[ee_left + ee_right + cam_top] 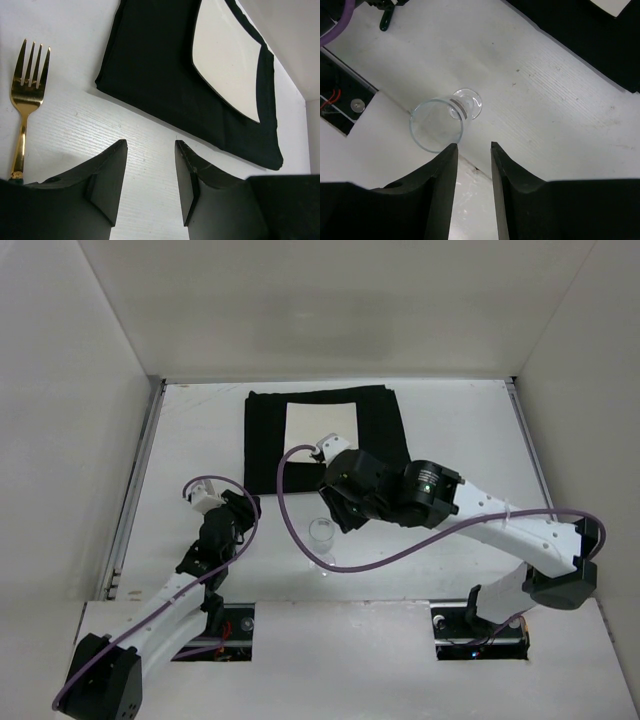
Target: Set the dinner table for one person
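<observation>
Reaching to grasp the glass (438, 126) looks like the step in hand. It sits at lower centre of the top view, probably upright, on the white bench (200, 430) below the black mat (150, 75) and plate (225, 60); the fork (29, 85) lies left of the mat. Next, the right jaws, part open and empty, need lowering around it. The right arm (470, 505) reaches leftward, wrist bent down. The left arm (215, 540) is folded low, left jaws narrowly parted, empty.
</observation>
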Tool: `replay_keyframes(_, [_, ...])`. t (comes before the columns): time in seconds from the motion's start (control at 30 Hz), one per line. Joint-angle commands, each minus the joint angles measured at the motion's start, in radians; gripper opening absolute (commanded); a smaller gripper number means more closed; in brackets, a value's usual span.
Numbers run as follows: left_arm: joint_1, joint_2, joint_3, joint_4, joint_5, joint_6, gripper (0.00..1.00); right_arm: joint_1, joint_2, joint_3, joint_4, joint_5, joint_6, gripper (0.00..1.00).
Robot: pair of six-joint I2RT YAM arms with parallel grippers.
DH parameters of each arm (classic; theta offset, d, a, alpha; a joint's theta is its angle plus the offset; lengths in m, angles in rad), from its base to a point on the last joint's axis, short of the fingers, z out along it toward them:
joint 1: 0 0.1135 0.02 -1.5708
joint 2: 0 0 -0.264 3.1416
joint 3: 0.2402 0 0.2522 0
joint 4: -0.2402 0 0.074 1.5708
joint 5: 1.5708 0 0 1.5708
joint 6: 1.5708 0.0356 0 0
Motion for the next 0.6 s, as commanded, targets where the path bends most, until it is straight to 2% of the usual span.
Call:
replay_keyframes(0.0, [-0.002,0.003,0.008,0.034,-0.008,0.005,0.41,0.005,0.020,0.054,0.009,0.000,-0.033,0.39])
replay_keyframes(0.57, [0.004,-0.004,0.008,0.030,-0.007,0.005,0.41,0.010,0.109,0.043,0.044,-0.033,-0.059,0.37])
